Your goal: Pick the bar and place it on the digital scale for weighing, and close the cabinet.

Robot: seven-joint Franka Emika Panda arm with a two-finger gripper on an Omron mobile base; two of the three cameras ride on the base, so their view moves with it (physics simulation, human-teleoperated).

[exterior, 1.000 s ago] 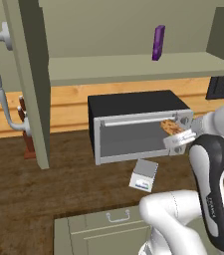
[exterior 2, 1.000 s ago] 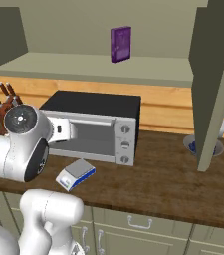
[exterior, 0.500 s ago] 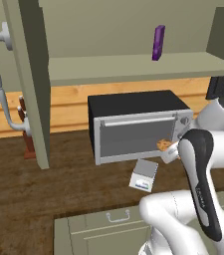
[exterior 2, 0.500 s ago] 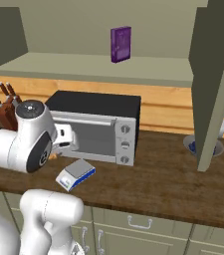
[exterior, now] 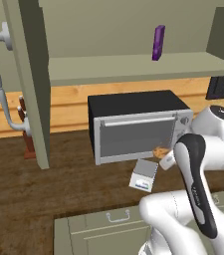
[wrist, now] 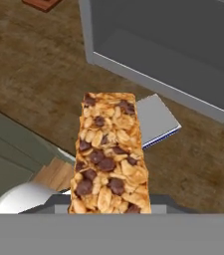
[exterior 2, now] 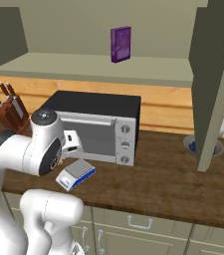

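The pincer (wrist: 111,211) is closed on the bar (wrist: 109,154), which sticks out from it lengthwise in the hand view, speckled tan with dark chips. In that view the bar's far end overlaps the near corner of the digital scale (wrist: 156,120), so it hangs above the scale's edge, not lying on it. In the left base view the bar (exterior: 160,151) shows as a small tan sliver beside the arm's wrist, just right of and above the digital scale (exterior: 144,175). The scale sits on the wooden surface (exterior: 44,194), close in front of the toaster oven (exterior: 136,124), with bare wood to its left and front. The cabinet (exterior 2: 218,79) stands open, its door edge jutting over the surface at the right. A purple box (exterior 2: 120,44) stands on the shelf above; a knife block (exterior 2: 11,110) is at far left.
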